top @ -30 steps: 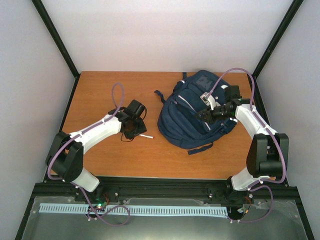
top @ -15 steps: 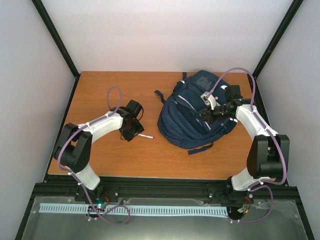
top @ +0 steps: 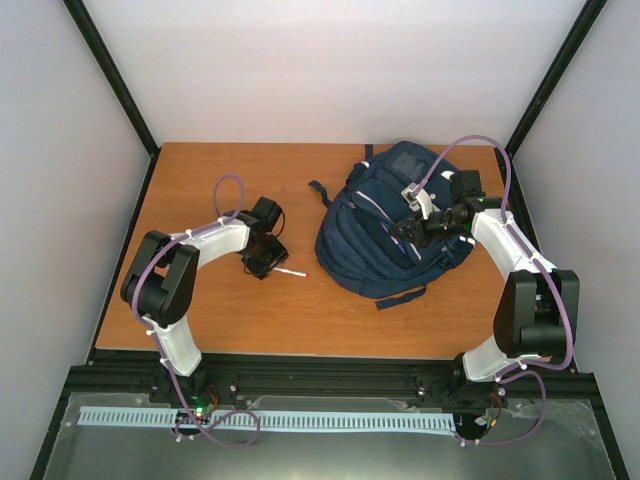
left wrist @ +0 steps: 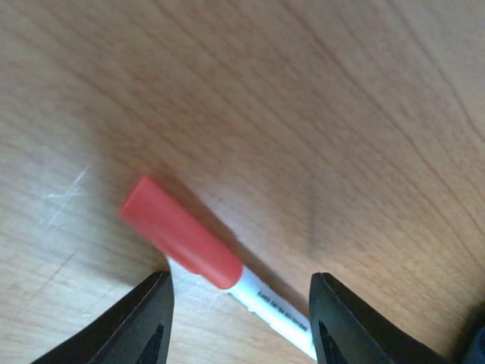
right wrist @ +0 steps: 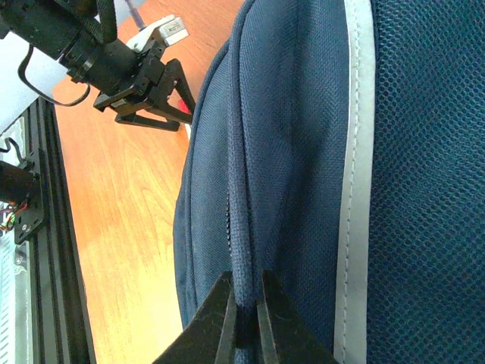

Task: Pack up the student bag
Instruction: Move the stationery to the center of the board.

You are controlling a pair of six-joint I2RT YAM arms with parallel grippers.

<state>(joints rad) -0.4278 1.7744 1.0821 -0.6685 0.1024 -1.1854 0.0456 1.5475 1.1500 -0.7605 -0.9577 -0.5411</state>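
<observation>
The navy student bag [top: 385, 225] with white stripes lies on the wooden table [top: 200, 180] at the right. My right gripper [top: 405, 231] rests on top of it and is shut on a raised fabric fold beside the zip [right wrist: 244, 250]. A white marker with a red cap [left wrist: 182, 235] lies on the table left of the bag; its white barrel shows in the top view [top: 291, 272]. My left gripper [left wrist: 239, 315] is open and straddles the marker low over the table, one finger on each side; it also shows in the top view [top: 262, 266].
Black frame posts stand at the table's back corners. A dark bag strap [top: 402, 297] trails toward the front edge. In the right wrist view the left gripper [right wrist: 144, 87] shows beyond the bag. White walls close in the sides.
My left arm has folded in, with its elbow swung toward the table, and its gripper has come down over the marker. The right gripper and the bag have not moved.
</observation>
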